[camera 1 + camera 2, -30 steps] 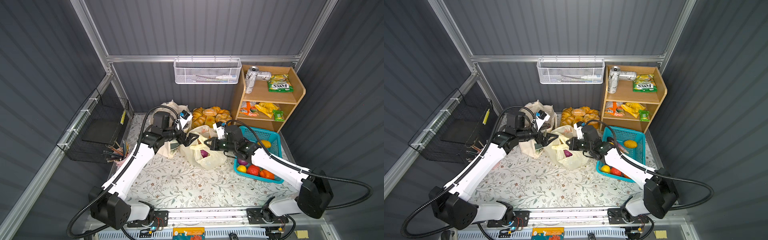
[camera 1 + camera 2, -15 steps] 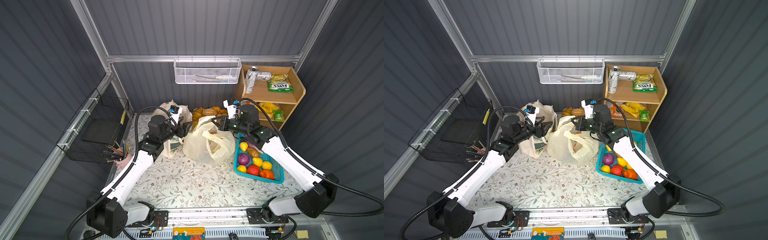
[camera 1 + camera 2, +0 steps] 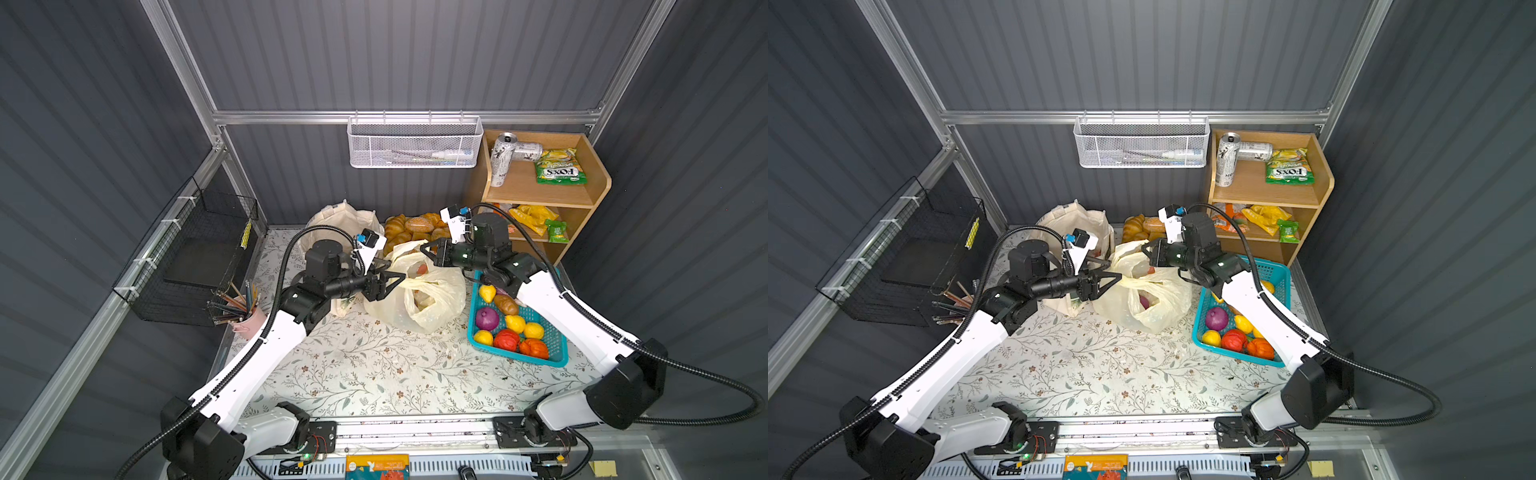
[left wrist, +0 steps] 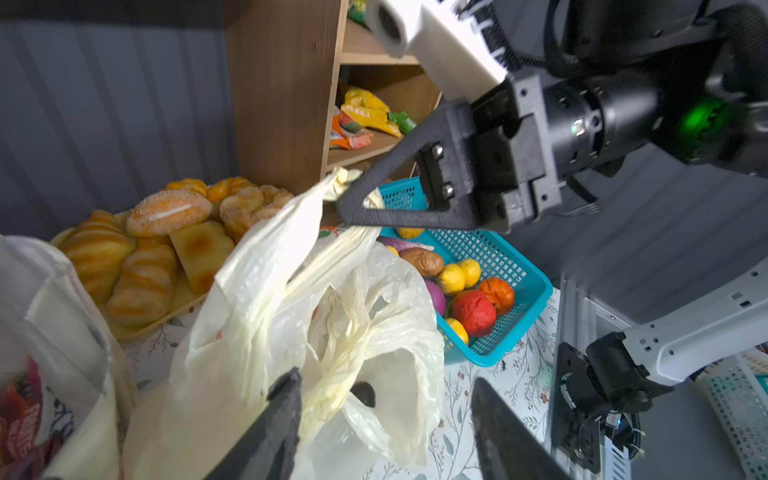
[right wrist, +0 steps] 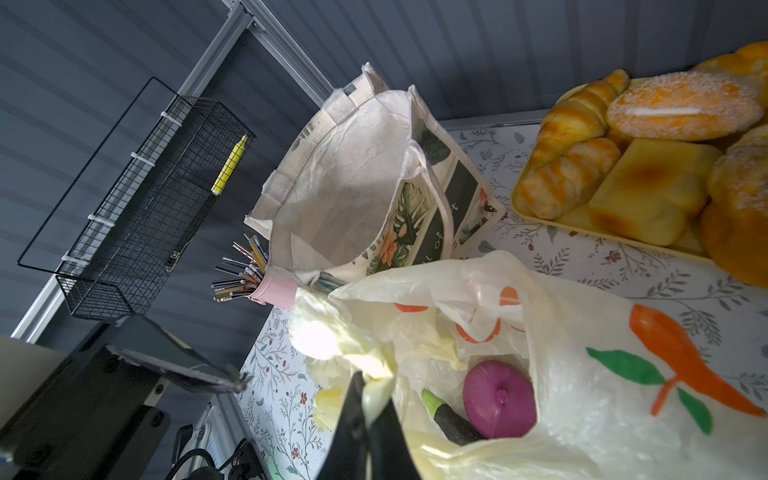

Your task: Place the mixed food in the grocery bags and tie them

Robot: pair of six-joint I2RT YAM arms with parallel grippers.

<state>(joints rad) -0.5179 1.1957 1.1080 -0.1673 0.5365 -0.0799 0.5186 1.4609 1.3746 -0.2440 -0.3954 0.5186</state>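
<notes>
Right tool is clamped on one handle of the plastic bag; the bag sags beneath it onto the bench, purple onion and eggplant inside. Left tool: jaws apart, a twisted handle strand between them.

Both arms reach inward, left claw spread apart, right claw pinched closed.

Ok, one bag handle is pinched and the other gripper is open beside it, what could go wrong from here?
1. The right gripper pinches only a thin twist of the plastic bag; it could slip or tear under pull.
2. The left gripper is open with the loose handle off-centre between its jaws, so closing may miss it.
3. The purple onion and eggplant lie near the open mouth and could roll out.
</notes>
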